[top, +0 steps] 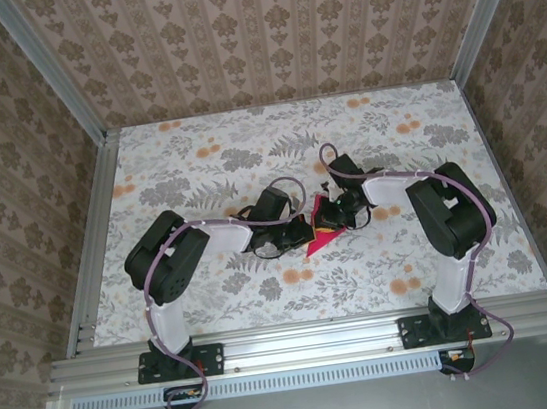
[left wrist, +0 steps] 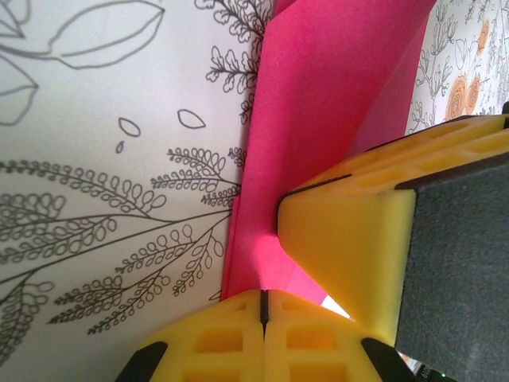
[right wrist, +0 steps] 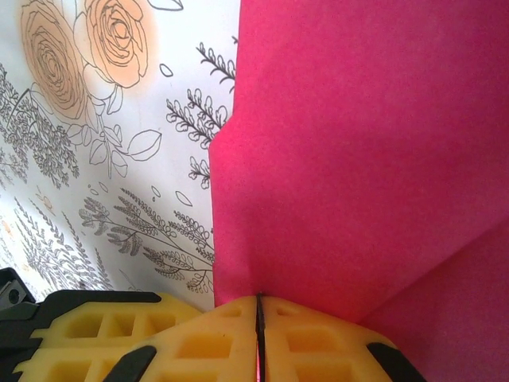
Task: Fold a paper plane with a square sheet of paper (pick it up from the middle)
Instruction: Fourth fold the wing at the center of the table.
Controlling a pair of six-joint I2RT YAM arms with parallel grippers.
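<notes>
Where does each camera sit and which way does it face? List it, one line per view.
Top external: above and behind the bases, looking down at the table; both arms, left gripper and right gripper meeting at the pink paper.
Left wrist: on the left arm, looking along its shut fingers at the paper; the right gripper's finger alongside.
Right wrist: on the right arm, looking along its shut fingers at the paper.
Shared: the paper, in all three.

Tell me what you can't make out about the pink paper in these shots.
- Top external: thin magenta-pink paper sheet mostly hidden by both arms' jaws; folds too small to read.
- Left wrist: its right part hidden behind the right arm's yellow jaws; far end cropped by the top edge.
- Right wrist: runs off top and right edges; outline unknown.
</notes>
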